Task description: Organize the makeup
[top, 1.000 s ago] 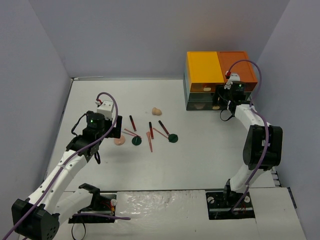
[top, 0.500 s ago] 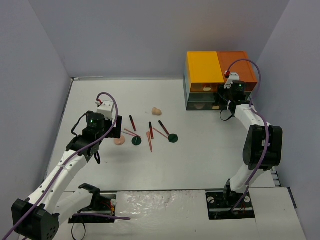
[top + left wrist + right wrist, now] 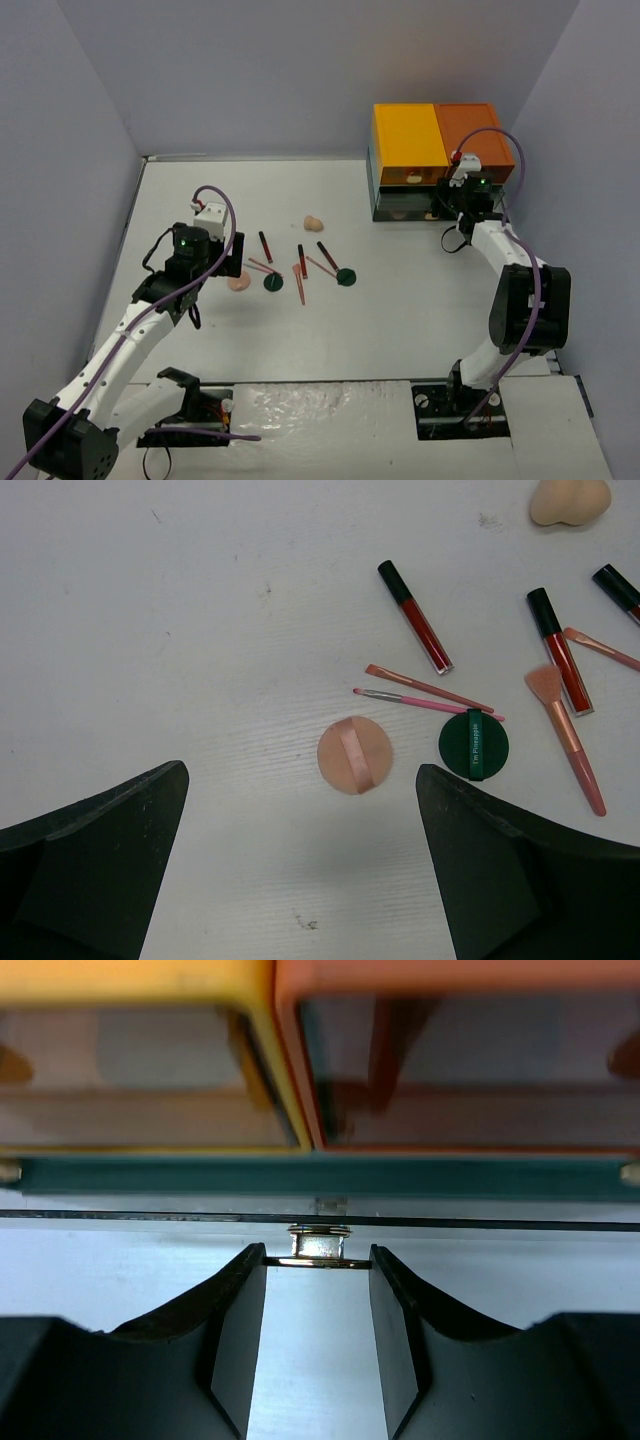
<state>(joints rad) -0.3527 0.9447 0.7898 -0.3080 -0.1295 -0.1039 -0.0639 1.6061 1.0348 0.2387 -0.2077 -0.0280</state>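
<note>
Our right claw (image 3: 318, 1260) has narrowed onto the small metal drawer knob (image 3: 318, 1243); our left claw (image 3: 302, 778) gapes wide over the round peach compact (image 3: 355, 755).

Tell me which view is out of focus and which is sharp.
Right wrist view: the drawer unit is out of focus, the metal knob somewhat sharper. Left wrist view: crisp, print on the green disc shows. Top view: even light, faint shadows.

The left arm (image 3: 125, 345) and right arm (image 3: 495, 240) are built of white links and black joints. Purple cables (image 3: 212, 188) are looped along both.
</note>
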